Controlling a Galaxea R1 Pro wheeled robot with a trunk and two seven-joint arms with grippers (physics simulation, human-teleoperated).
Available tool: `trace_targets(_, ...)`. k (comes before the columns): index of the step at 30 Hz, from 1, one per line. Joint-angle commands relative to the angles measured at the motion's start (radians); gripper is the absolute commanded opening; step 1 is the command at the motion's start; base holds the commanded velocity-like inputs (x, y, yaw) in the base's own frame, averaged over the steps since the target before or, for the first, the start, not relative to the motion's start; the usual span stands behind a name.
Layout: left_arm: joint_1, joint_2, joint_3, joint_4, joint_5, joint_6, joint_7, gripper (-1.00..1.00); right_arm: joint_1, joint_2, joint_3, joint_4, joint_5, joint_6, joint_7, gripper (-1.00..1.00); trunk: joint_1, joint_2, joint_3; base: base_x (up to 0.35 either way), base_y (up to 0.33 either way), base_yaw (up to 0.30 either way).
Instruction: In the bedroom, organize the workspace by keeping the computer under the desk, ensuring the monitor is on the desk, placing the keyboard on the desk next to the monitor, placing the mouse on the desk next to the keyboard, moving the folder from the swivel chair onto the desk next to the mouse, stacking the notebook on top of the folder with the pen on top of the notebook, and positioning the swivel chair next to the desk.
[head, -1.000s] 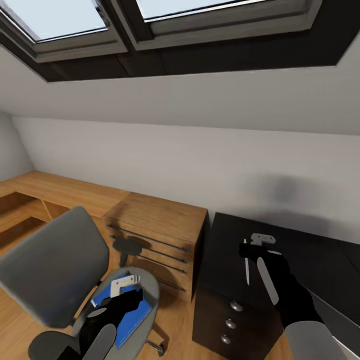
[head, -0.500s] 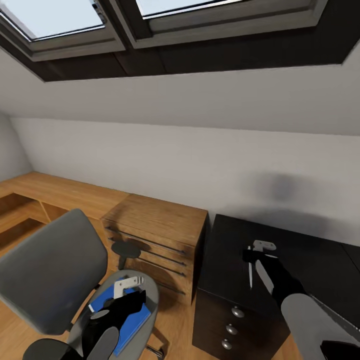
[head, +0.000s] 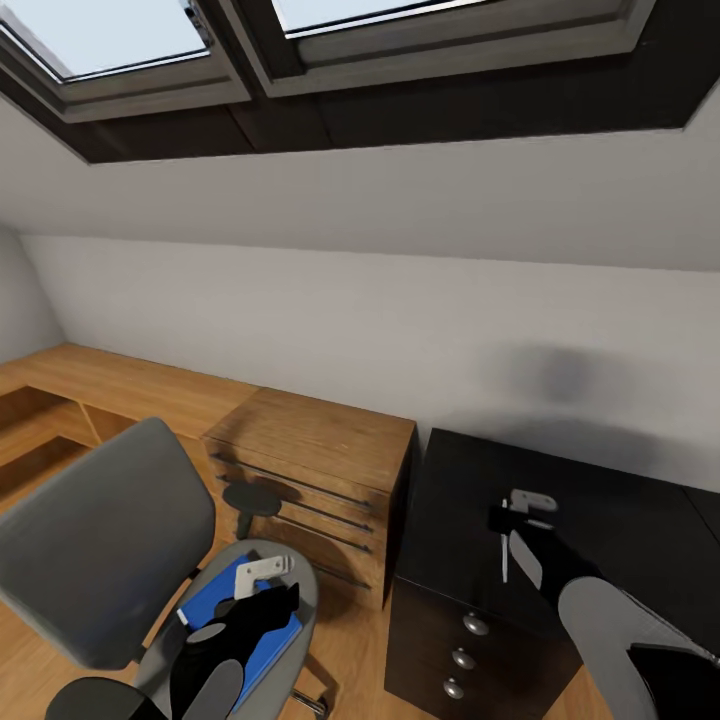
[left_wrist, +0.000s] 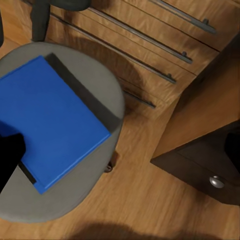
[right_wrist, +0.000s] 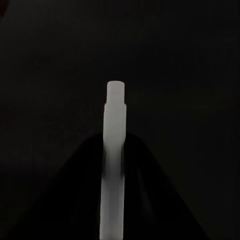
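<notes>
The swivel chair stands at the lower left, its grey seat carrying the blue folder. My left gripper hovers open just over the folder; one black finger shows at the folder's edge. Over the near left end of the black desk, my right gripper is shut on the thin white pen. Whether the pen touches the desk top I cannot tell.
A light wooden chest with bar handles stands between chair and desk. The desk's drawers with silver knobs face me. Low wooden shelving runs along the left wall. Skylights sit in the sloped ceiling above.
My right gripper has drawn slightly back and down over the desk with the pen. The left gripper has shifted a little over the folder. The view rose slightly.
</notes>
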Motion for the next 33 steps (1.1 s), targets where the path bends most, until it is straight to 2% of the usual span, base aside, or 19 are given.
trace_targets(1,-0.001,0.001,-0.002,-0.002,0.008,0.001,0.01,1.0,-0.002,0.0,0.0,0.004,-0.013,-0.003,-0.009,-1.0,0.0,-0.001,-0.002,0.0,0.0,0.0)
trace_targets(3,-0.001,-0.001,-0.003,-0.002,0.008,-0.023,0.01,1.0,-0.007,0.007,-0.002,0.021,-0.02,-0.025,-0.054,-1.0,0.004,-0.008,-0.005,0.0,0.0,0.0)
trace_targets(6,-0.001,-0.002,-0.003,-0.002,0.008,-0.051,0.021,1.0,-0.007,0.014,-0.004,0.024,-0.021,-0.029,-0.066,-1.0,0.016,-0.029,-0.014,0.0,0.0,0.0)
trace_targets(13,-0.001,-0.003,-0.005,-0.002,0.008,-0.064,0.059,1.0,-0.008,0.018,-0.005,0.026,-0.022,-0.031,-0.077,-1.0,0.042,-0.078,-0.036,0.0,0.0,0.0)
trace_targets(33,-0.001,-0.002,-0.002,-0.002,0.008,-0.065,0.065,1.0,-0.008,0.019,-0.006,0.025,-0.023,-0.031,-0.08,-1.0,0.119,-0.218,-0.099,0.0,0.0,0.0)
